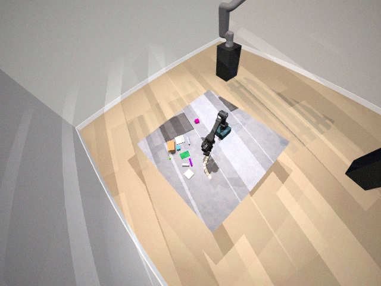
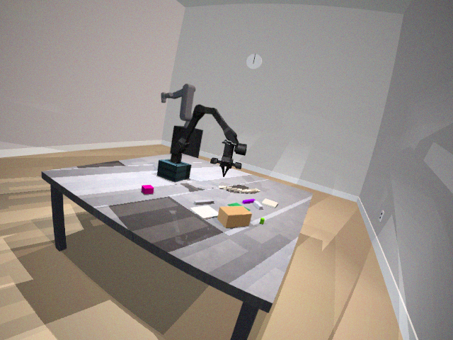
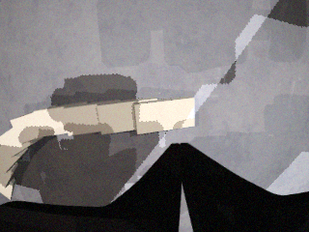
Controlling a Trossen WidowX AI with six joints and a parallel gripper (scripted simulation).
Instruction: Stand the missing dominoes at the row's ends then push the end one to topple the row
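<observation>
The cream dominoes (image 1: 205,167) (image 2: 241,190) (image 3: 113,117) lie toppled in a curved row, each overlapping its neighbour. None is seen standing. In the wrist view the end domino (image 3: 166,116) lies flat at the right end of the row, just beyond my fingertips in the picture. My gripper (image 1: 206,153) (image 2: 224,176) (image 3: 179,151) is shut and empty, with its tips together. It points down and hangs above the table near the arm-side end of the row. The far end of the row is cut off at the left of the wrist view.
Beside the row lie a purple bar (image 1: 190,162) (image 2: 248,201), a pale bar (image 1: 185,164) (image 2: 257,205), a cream square (image 1: 189,174) (image 2: 270,202) and a green sheet (image 1: 184,154). Farther off are an orange box (image 1: 171,146) (image 2: 233,216), a white square (image 1: 180,139) (image 2: 204,211) and a magenta cube (image 1: 196,121) (image 2: 147,189).
</observation>
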